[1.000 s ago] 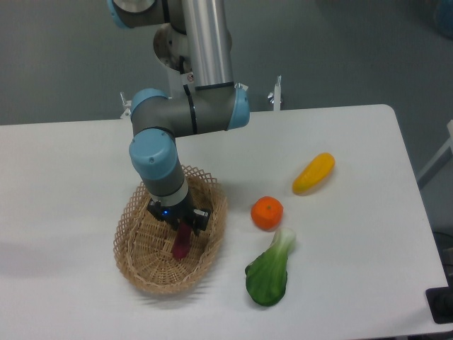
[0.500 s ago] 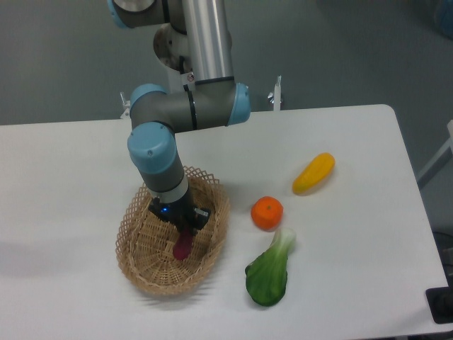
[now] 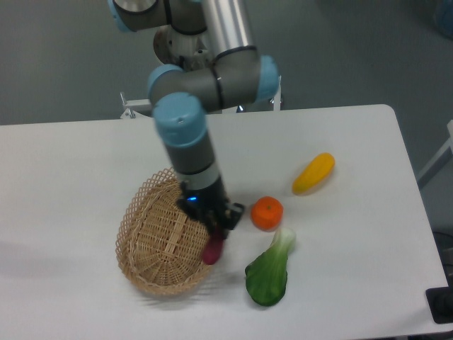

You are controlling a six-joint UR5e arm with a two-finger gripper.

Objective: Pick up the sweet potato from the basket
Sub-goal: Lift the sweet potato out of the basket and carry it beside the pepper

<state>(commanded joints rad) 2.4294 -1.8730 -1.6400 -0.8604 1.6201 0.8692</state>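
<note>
The sweet potato point(image 3: 213, 249), a slim magenta tuber, hangs from my gripper point(image 3: 216, 230), which is shut on its upper end. It sits over the right rim of the basket point(image 3: 160, 237), an oval tan wicker basket on the table's left half. Only the tuber's lower end shows below the fingers. The gripper's black body and the arm cover the basket's upper right rim. I cannot tell whether the tuber's tip touches the rim.
A round orange fruit point(image 3: 267, 213) lies just right of the gripper. A green leafy vegetable point(image 3: 270, 273) lies below it, close to the tuber. A yellow tapered vegetable point(image 3: 313, 173) rests farther right. The table's front edge runs along the bottom.
The arm has swung right and lifted, carrying the sweet potato from the basket's middle out to its right rim. The basket shifted slightly.
</note>
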